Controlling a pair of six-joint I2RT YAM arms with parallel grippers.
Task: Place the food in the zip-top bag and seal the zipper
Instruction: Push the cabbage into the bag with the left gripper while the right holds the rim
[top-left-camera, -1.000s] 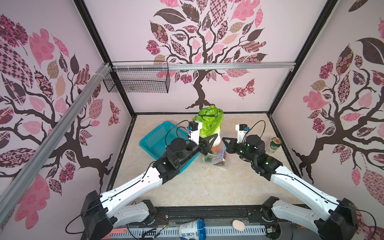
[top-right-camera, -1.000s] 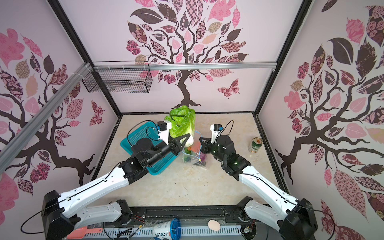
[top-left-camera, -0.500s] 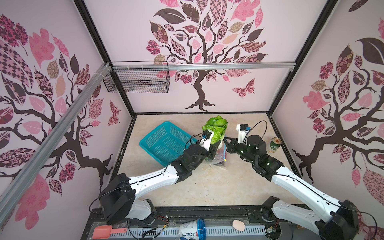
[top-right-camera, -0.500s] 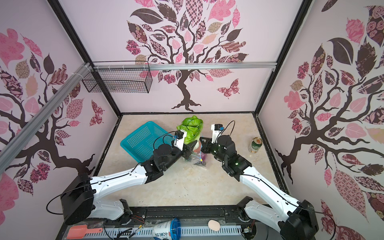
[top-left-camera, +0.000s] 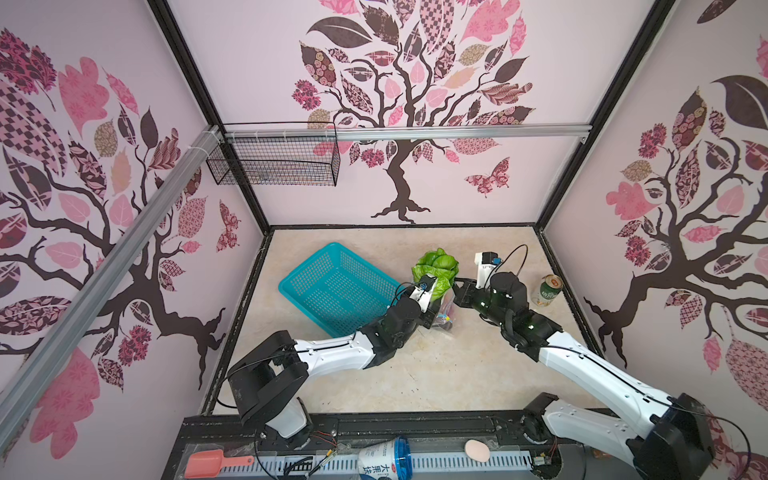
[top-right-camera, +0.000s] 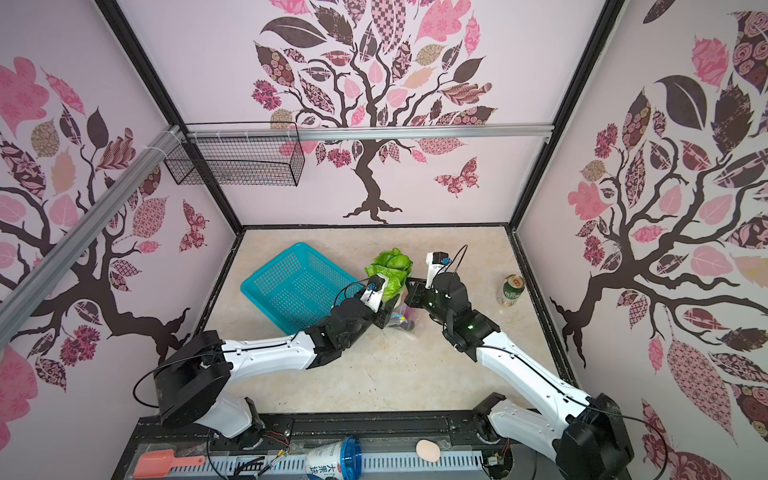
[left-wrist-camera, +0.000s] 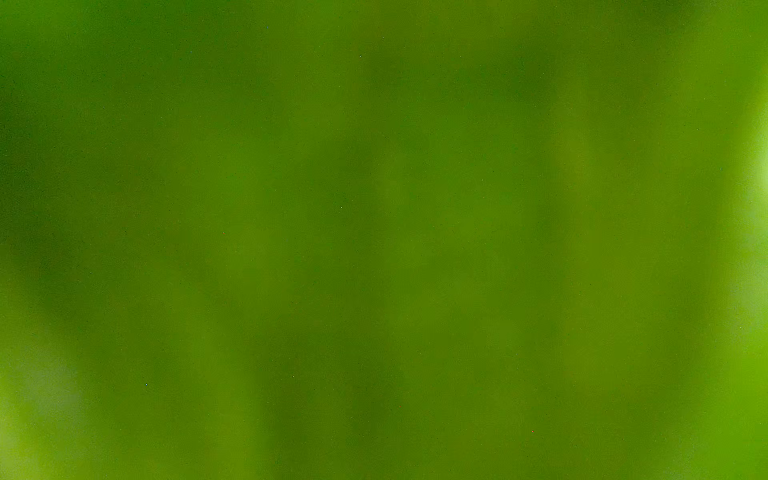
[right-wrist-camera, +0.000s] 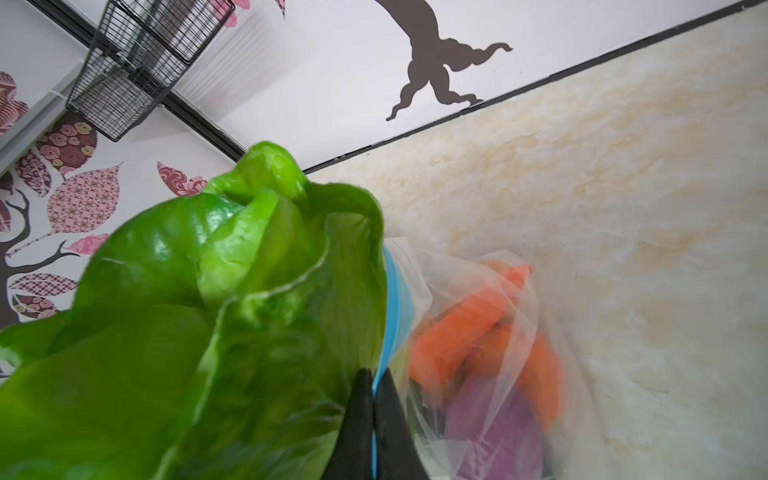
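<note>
Enclosure with tree-patterned walls. The beige marbled counter (top-left-camera: 415, 374) shows in both top views. A teal basket (top-left-camera: 338, 286) sits left of centre with no food visible in it. A green can (top-left-camera: 548, 291) stands well apart at the right and is not part of the job.

Change noted: a second ago the left arm carried the lettuce (top-left-camera: 436, 266) high, beside the basket's corner. It has since swung across and come down. The head now stands with its lower end at the mouth of the zip-top bag (top-left-camera: 444, 318), leaves pointing up. Blurred green fills the left wrist view, so the lettuce (left-wrist-camera: 374, 249) is hard against that lens.

Left claw (top-left-camera: 434, 309): buried under the leaves; whether it is apart or gripping cannot be told.

Right claw (right-wrist-camera: 370, 401): same station as before, tips together, clamped on the light-blue zipper (right-wrist-camera: 390, 307) and holding that lip of the bag up.

Contents seen through the plastic in the right wrist view: a carrot (right-wrist-camera: 469, 320) and a purple onion (right-wrist-camera: 490, 428). The other pieces are too blurred to name.

Assessment: loading appears to be at its last item. Most of the head is outside the mouth, and it is unclear whether the base has passed the zipper lip. It likely needs pushing well down. Sealing has not begun. Risk: bulky leaves fouling the zipper track.
</note>
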